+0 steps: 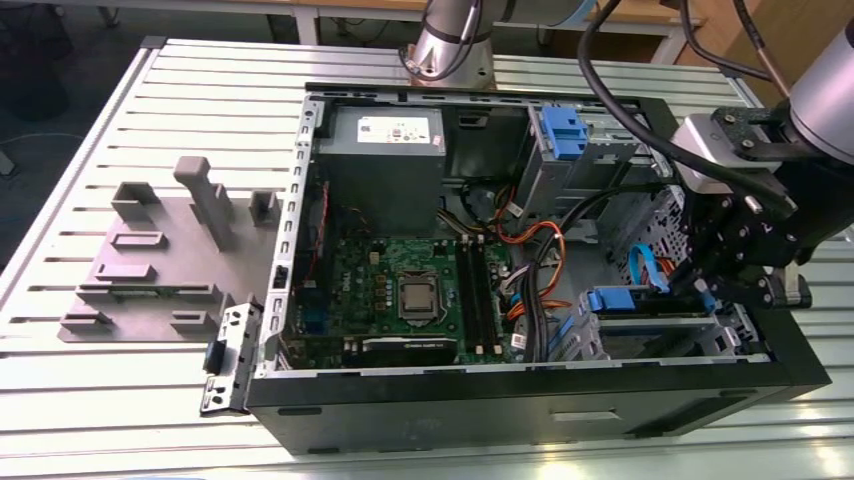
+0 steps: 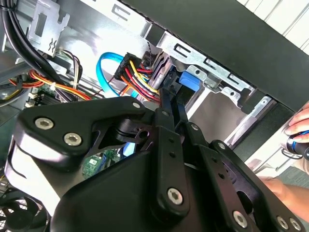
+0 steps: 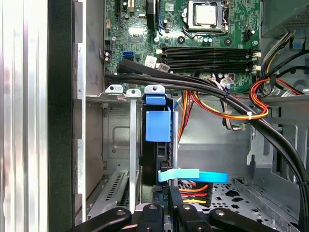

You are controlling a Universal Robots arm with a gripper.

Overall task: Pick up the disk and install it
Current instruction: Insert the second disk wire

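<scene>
Open computer case lying on a slatted table, with the arm's gripper lowered inside the case at the exterior view's right. The gripper sits over the cable end of the disk in the drive bay; bundled cables run just beyond its fingers, leaving little free room on either side. The disk, seen edge-on with its blue carrier tab uppermost, stands upright in a slot of the drive bay directly ahead of the fingertips; the neighbouring slot beside it holds nothing. In the second wrist view the fingers lie nearly together and are short of the blue tab, not pinching it. A light-blue data cable crosses just in front of the gripper. Farther off lie the motherboard, the power supply and a second drive cage. A person's hand rests outside the case.
</scene>
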